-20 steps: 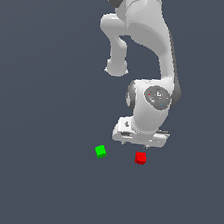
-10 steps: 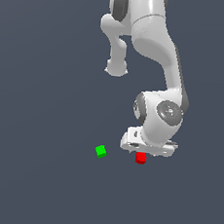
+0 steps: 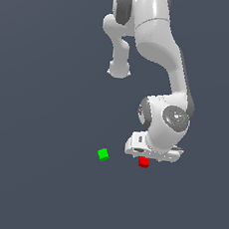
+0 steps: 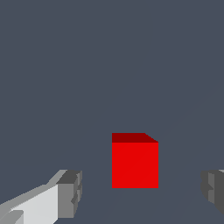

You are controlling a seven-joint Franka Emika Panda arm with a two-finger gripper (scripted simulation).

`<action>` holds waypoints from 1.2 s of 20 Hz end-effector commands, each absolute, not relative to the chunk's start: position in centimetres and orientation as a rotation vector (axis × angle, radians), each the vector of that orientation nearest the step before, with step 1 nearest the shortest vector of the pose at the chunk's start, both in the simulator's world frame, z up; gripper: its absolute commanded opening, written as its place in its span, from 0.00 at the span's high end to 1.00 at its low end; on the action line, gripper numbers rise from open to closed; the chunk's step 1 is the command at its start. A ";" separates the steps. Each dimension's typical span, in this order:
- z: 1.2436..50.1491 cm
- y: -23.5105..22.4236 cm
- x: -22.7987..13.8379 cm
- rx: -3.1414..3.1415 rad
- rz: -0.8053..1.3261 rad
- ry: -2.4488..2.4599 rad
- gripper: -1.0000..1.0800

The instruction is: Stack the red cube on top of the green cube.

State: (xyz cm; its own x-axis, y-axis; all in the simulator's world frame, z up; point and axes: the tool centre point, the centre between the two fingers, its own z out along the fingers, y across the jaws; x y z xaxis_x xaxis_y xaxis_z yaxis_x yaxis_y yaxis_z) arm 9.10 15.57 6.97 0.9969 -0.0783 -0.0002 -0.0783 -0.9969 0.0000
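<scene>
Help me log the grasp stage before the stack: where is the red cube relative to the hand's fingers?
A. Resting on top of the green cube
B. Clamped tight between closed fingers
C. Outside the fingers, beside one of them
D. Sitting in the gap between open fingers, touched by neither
D: in the wrist view the red cube sits between the spread fingers of the hand, with floor showing on both sides.

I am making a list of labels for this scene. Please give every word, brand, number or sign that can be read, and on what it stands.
None: no readable text in either view.
The red cube, the green cube, the white arm and the pincer are all plain.
</scene>
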 end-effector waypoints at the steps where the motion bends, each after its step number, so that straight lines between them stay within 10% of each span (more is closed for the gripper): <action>1: 6.9 15.6 9.1 3.139 -0.001 -0.123 0.04; 19: 2.0 15.5 9.1 3.139 0.000 -0.123 0.04; 20: 2.0 15.5 9.1 3.139 0.000 -0.123 1.00; 24: 2.0 15.5 9.1 3.139 0.000 -0.123 1.00</action>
